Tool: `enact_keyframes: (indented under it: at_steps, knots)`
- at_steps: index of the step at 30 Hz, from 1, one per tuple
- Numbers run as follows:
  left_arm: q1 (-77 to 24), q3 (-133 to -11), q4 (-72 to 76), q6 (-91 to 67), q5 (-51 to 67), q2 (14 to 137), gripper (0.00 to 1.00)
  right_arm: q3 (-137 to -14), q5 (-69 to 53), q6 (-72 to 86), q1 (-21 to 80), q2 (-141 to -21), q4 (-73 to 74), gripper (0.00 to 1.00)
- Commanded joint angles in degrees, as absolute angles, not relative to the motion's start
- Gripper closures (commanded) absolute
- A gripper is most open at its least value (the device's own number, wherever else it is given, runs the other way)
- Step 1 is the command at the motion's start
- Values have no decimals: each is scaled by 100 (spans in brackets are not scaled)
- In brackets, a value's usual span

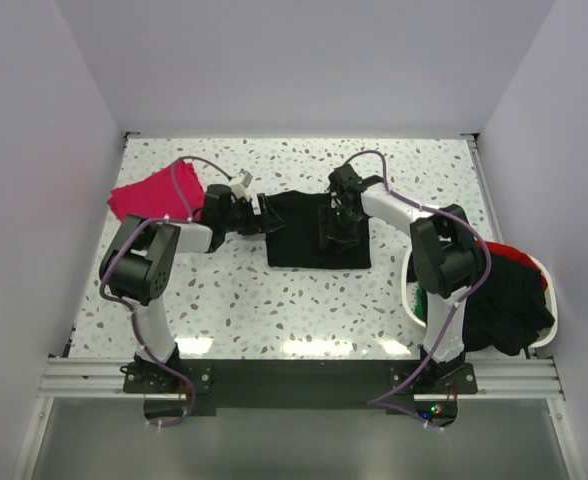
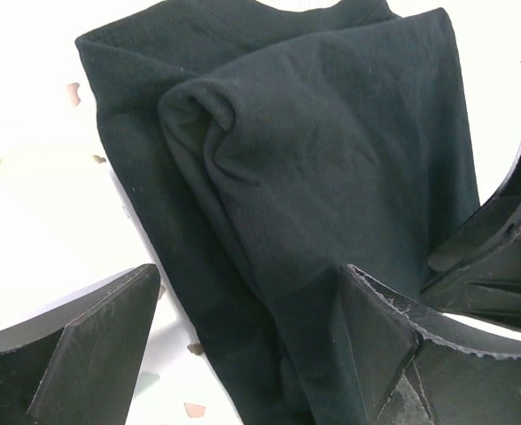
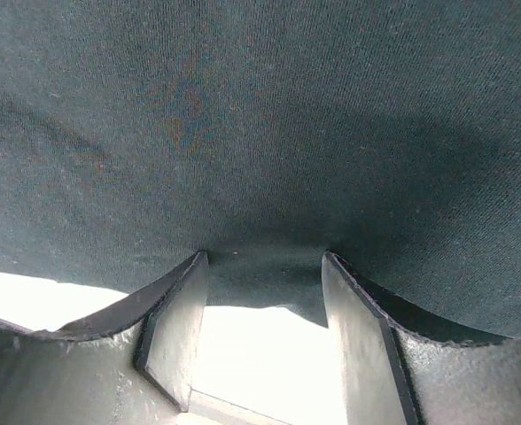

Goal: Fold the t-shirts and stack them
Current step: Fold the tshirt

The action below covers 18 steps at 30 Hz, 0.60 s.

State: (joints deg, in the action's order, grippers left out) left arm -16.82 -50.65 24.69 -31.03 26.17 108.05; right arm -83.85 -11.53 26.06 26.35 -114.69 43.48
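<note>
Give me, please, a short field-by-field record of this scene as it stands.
black t-shirt: folded rectangle, lying flat, centre
pink t-shirt: far left, apart from the black one
basket: right edge, near the right arm
clothes: black, red and green, heaped in basket
left gripper: open, at the shirt's left edge
right gripper: open, cloth edge between its fingers

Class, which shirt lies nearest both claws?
The flat black shirt mid-table, reached by the left claw and right claw. The pink shirt lies far left; the others are heaped in the basket at right.
</note>
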Motion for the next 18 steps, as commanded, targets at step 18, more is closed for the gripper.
enact_keyframes:
  at_steps: [18]
  knots:
    - [-2188,-4983,1881,-3383,1846,11417,37,-8253,-1230,2663,2672,-11285,4298,42]
